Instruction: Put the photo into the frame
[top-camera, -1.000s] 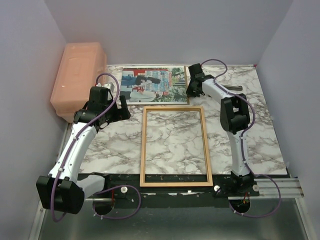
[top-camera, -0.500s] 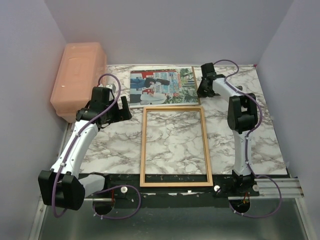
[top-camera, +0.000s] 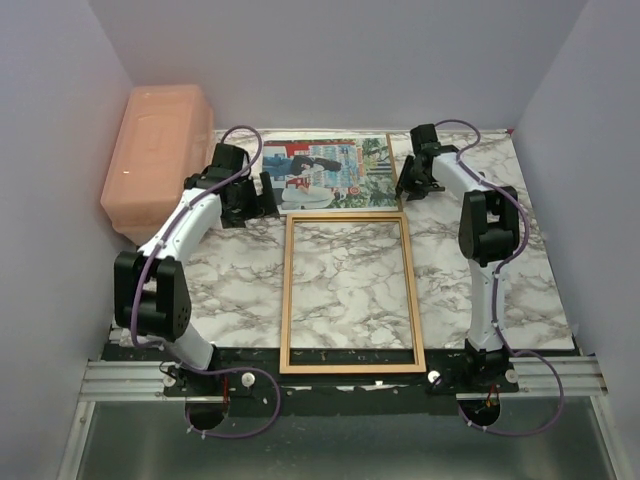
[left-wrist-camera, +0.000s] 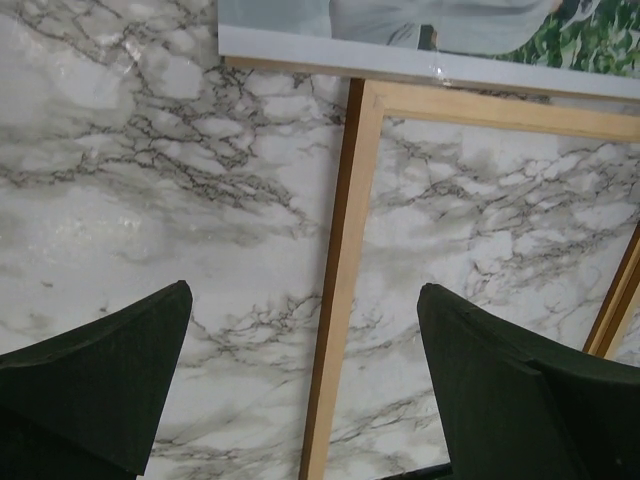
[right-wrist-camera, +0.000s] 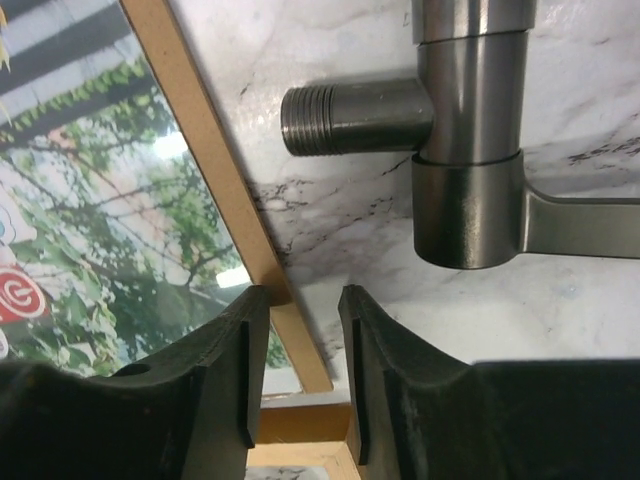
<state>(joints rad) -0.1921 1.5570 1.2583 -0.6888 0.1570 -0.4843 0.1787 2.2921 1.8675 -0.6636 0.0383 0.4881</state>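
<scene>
photo (top-camera: 320, 172) flat; just beyond frame (top-camera: 286, 300) far edge

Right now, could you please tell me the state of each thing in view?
frame: lying flat on the table, nothing inside it.
photo: lying flat at the frame's far rail, not yet inside.
left hand: wide open, empty, above the frame's far-left corner.
right hand: jaws slightly parted at the photo's right edge, gripping nothing.
pink box: at the far left, looks closed.
metal fitting: lying on the table, untouched.
</scene>
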